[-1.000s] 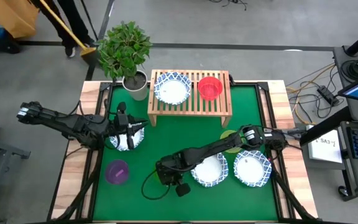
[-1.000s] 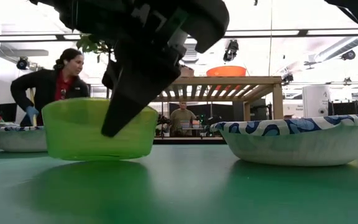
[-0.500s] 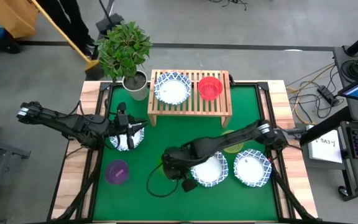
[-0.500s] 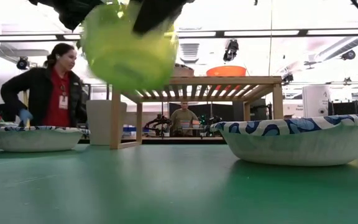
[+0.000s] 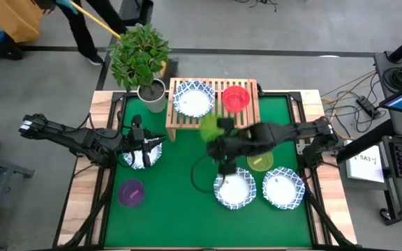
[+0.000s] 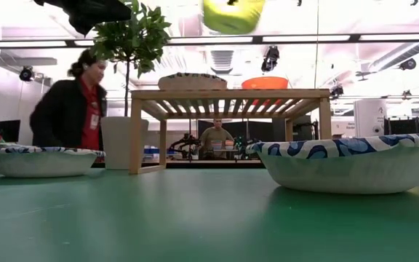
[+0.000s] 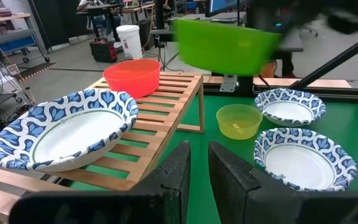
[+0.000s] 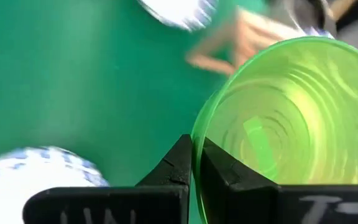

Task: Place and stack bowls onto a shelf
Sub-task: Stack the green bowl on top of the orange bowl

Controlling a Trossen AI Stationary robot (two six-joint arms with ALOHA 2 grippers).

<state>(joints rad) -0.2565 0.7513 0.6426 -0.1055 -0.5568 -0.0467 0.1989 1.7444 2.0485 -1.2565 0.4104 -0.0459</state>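
My right gripper (image 5: 220,134) is shut on the green bowl (image 5: 210,127) and holds it in the air in front of the light-wood shelf (image 5: 213,120). A white blue-rimmed bowl (image 5: 192,99) and the red bowl (image 5: 236,97) sit on the slatted top. The yellow-green bowl (image 5: 260,162), two white bowls (image 5: 234,189) (image 5: 283,188) and the purple bowl (image 5: 131,192) rest on their bases on the green mat. My left gripper (image 5: 144,144) waits over a fourth white bowl (image 5: 137,159), fingers nearly together with nothing between them (image 7: 199,168). My right gripper pinches the green bowl's rim (image 8: 194,140), one finger inside the bowl and one outside. The bowl is lifted clear of the table, high in the low view (image 6: 233,13), and stands roughly upright with its mouth up (image 7: 225,43).
A potted plant in a white pot (image 5: 152,94) stands at the shelf's far-left corner. The right arm (image 5: 285,132) stretches across the table's right half above the yellow-green bowl. A person (image 6: 75,109) moves behind the table. Bare mat lies in the near middle (image 5: 180,209).
My right gripper, shut on the green bowl, has lifted it off the mat in the near middle and carried it up and toward the far edge, up to the shelf's front. The bowl has risen from table height to well above the shelf top. The person behind has walked along.
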